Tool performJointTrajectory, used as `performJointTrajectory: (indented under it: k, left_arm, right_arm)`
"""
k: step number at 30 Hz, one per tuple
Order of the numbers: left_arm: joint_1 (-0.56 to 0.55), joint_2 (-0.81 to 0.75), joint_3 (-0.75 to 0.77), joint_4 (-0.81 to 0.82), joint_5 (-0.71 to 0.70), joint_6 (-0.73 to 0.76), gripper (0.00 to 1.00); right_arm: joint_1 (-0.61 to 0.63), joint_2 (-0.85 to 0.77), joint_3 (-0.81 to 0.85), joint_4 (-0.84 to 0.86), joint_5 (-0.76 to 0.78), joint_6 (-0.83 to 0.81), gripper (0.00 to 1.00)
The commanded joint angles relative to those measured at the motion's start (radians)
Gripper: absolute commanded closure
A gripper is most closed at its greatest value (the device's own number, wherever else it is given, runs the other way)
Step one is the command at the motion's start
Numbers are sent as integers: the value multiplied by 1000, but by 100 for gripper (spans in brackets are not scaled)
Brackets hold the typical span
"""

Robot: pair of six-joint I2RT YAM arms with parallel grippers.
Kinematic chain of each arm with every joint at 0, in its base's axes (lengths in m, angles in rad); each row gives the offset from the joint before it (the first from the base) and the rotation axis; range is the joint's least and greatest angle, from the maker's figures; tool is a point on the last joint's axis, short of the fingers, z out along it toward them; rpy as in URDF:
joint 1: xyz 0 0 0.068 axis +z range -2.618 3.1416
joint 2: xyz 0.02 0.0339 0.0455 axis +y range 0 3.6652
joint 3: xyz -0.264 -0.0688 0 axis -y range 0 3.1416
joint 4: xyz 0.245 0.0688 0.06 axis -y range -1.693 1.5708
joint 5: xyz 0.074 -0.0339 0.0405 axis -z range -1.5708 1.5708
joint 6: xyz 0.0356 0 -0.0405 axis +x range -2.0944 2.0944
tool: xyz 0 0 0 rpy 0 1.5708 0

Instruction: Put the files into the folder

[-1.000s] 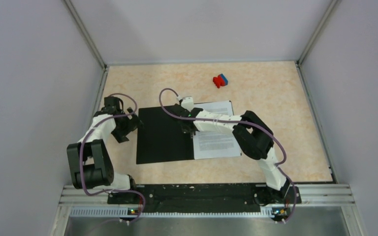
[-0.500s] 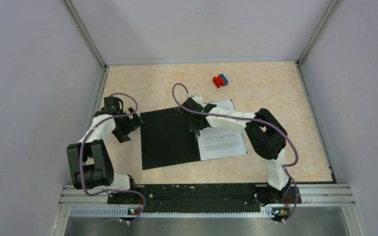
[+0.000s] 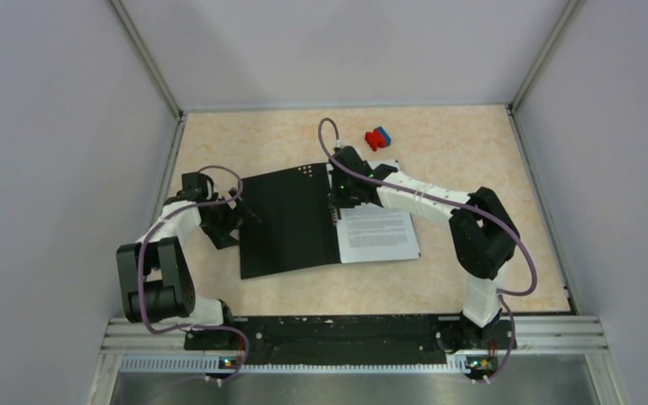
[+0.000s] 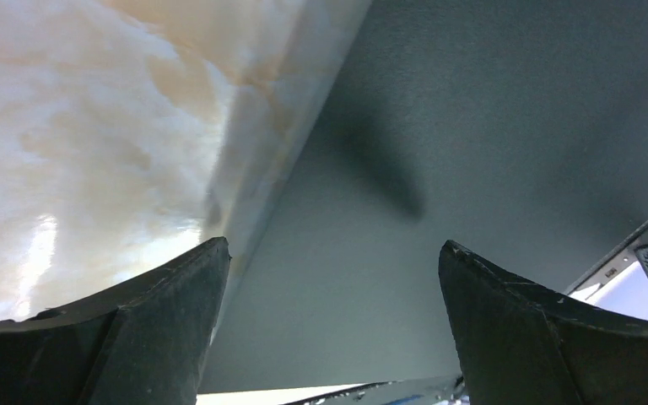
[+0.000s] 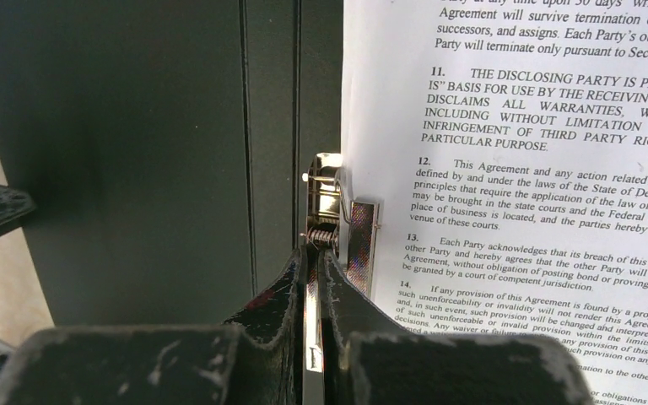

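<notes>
The folder (image 3: 291, 224) lies open on the table, black inside facing up. The files (image 3: 377, 234), white sheets of dense text, lie on its right half. My right gripper (image 3: 336, 198) is shut on the thin metal clamp lever (image 5: 313, 329) by the folder's spine. The lever stands on edge between the fingers, and the spring clip (image 5: 325, 198) sits just ahead at the left edge of the files (image 5: 523, 169). My left gripper (image 3: 240, 221) is open at the folder's left edge. Its jaws stand wide, low over the black cover (image 4: 472, 126), with nothing between them.
A small red-and-blue object (image 3: 378, 137) sits at the back of the marbled table (image 3: 472, 160), just beyond the folder's far right corner. Grey walls close in the left, right and back. A black rail (image 3: 346, 329) runs along the near edge by the arm bases.
The right arm has risen with the clamp lever in its grip, and the folder with the files has shifted and turned with it. The left gripper has closed in on the folder's left edge.
</notes>
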Motion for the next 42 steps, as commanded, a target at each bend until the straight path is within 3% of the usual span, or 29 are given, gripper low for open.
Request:
performJointTrajectory:
  k: [1,9,18,29,34,38,42]
  left_arm:
    - [1,19,-26,87,137,-6,1]
    - [1,-20,-30,160,298,-66,2]
    - [3,-108,19,130,390,-99,16]
    - [3,-190,100,147,503,-158,18]
    - [1,-221,155,147,485,-171,16]
    - [-31,-212,239,70,391,-111,16]
    - [-134,-172,315,0,263,-64,17]
  right_arm:
    - [-18,-83,3,72,-67,14,100]
    - [-44,-95,-17,83,-91,15,100]
    - [-49,-39,-60,148,-98,31,100]
    - [-42,40,-113,308,-168,131,100]
    - [6,97,-81,387,-161,208,100]
    - [58,152,-29,421,-143,254,99]
    - [72,190,10,456,-172,270,82]
